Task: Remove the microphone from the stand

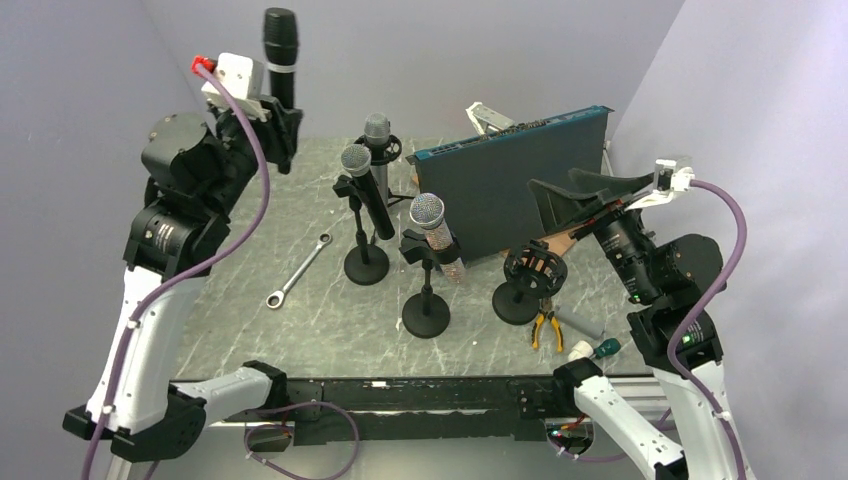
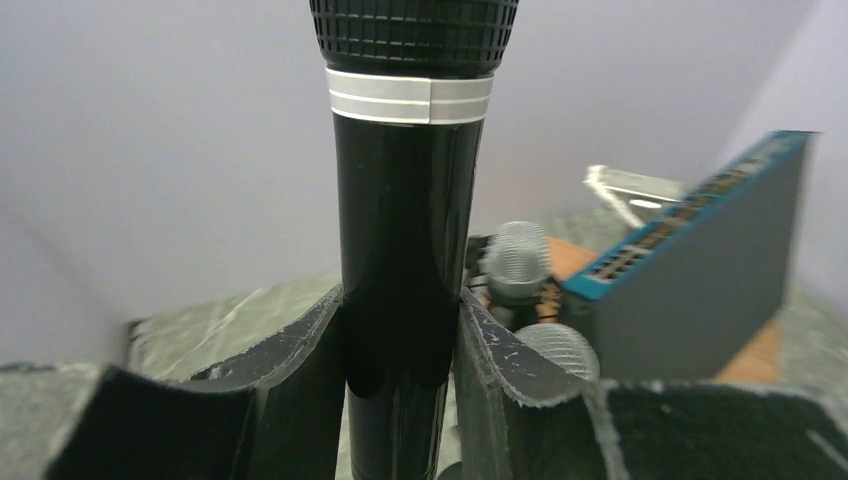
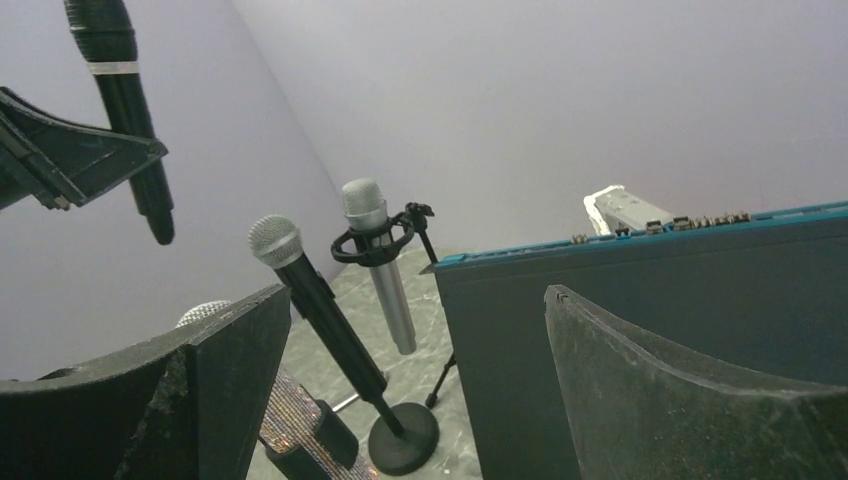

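Observation:
My left gripper is shut on a black microphone with a silver band and holds it upright, high above the table at the far left. In the left wrist view the fingers clamp its black body. The right wrist view shows it held in the air. An empty black stand with a round clip stands at front right. My right gripper is open and empty, high above and behind that stand.
Three microphones stay in stands: a silver one at the back, a black one tilted, and a glittery one in front. A blue-edged dark box leans behind. A wrench, pliers and a screwdriver lie on the table.

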`<move>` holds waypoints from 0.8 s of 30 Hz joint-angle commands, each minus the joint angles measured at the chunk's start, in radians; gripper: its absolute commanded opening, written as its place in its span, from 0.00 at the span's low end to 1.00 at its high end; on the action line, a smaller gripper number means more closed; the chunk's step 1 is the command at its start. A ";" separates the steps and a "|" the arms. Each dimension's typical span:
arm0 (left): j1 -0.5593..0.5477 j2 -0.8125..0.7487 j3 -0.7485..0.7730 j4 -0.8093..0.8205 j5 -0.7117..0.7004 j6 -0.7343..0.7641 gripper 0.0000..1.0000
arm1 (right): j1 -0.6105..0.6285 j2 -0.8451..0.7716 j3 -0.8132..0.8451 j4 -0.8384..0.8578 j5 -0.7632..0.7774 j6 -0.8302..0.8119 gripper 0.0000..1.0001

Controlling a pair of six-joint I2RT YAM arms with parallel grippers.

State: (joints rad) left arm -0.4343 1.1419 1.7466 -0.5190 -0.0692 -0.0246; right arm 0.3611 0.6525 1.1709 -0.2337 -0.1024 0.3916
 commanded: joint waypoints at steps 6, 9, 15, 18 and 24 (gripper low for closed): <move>0.375 -0.015 -0.192 -0.016 0.038 -0.100 0.00 | 0.004 0.020 0.002 -0.042 0.033 -0.070 1.00; 0.463 0.059 -0.247 0.000 0.110 -0.127 0.00 | 0.003 0.031 -0.003 -0.067 0.032 -0.080 1.00; 0.518 0.308 -0.227 0.060 0.202 -0.126 0.00 | 0.004 0.057 -0.026 -0.124 0.033 -0.074 1.00; 0.524 0.476 -0.189 0.053 0.301 -0.134 0.00 | 0.004 0.083 -0.011 -0.196 0.123 -0.058 1.00; 0.526 0.666 -0.215 0.143 0.430 -0.125 0.00 | 0.005 0.189 0.086 -0.412 0.515 0.047 1.00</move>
State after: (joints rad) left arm 0.0875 1.7725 1.5131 -0.4786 0.2279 -0.1440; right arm 0.3626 0.7967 1.1839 -0.4984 0.1257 0.3641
